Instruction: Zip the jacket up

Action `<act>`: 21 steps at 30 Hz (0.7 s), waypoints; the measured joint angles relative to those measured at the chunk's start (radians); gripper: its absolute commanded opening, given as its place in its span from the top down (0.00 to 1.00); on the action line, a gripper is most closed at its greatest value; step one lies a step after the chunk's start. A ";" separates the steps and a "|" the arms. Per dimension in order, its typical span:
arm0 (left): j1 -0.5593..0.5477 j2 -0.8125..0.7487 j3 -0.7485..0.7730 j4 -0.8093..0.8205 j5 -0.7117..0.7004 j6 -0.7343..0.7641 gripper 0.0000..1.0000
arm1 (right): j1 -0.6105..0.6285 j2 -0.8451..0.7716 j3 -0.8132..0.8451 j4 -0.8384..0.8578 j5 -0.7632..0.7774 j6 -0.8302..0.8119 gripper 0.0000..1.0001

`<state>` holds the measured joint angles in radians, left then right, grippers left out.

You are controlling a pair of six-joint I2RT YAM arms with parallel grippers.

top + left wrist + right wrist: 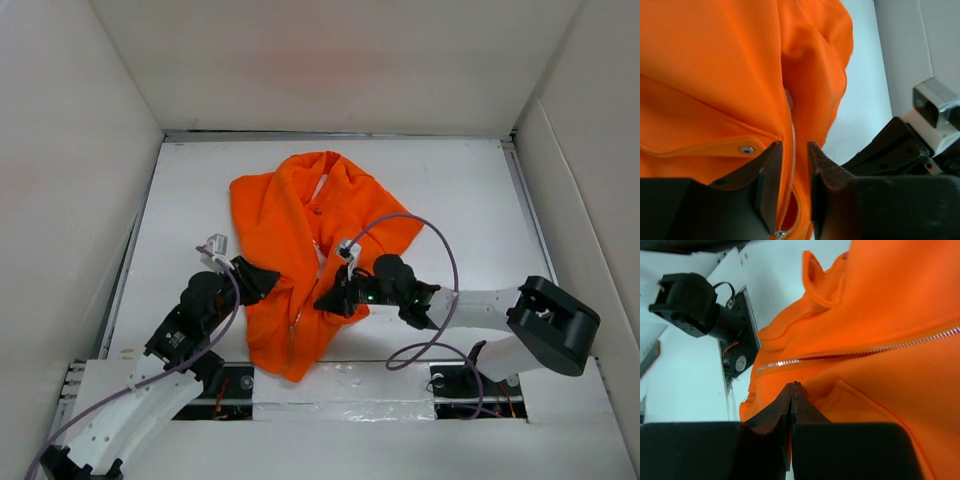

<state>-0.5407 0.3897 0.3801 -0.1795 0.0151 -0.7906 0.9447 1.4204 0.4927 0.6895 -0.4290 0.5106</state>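
Orange limp jacket [300, 240] is best taken by the zip [793, 132] beyond the part-open, empty left end effector [795, 146]; right end effector [792, 386] is closed.

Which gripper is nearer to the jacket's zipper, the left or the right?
Right. The left gripper has its jaws over the fabric left of the zipper; the right gripper, shut, sits at the jacket fabric a little beside it.

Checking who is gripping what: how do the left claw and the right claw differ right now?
The left claw has its jaws apart, with the zipper showing beyond the gap. The right claw has its jaws pressed together. The left claw reaches the jacket from its left side, the right claw from its right side. Both are dark and sit low at the orange fabric's lower part.
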 measured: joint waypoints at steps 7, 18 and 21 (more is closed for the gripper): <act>-0.115 0.062 -0.027 -0.049 -0.084 -0.068 0.82 | 0.174 -0.056 0.241 -0.387 0.088 -0.365 0.97; -0.115 0.114 0.197 0.011 -0.375 -0.037 0.82 | 0.292 0.129 0.593 -0.745 0.201 -0.829 0.98; -0.115 0.002 0.251 0.031 -0.432 -0.013 0.83 | 0.292 0.215 0.655 -0.816 0.202 -0.883 0.95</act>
<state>-0.6556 0.3916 0.6308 -0.1486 -0.4171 -0.8040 1.2366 1.6356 1.1473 -0.1261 -0.2268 -0.3721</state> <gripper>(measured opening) 0.174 0.024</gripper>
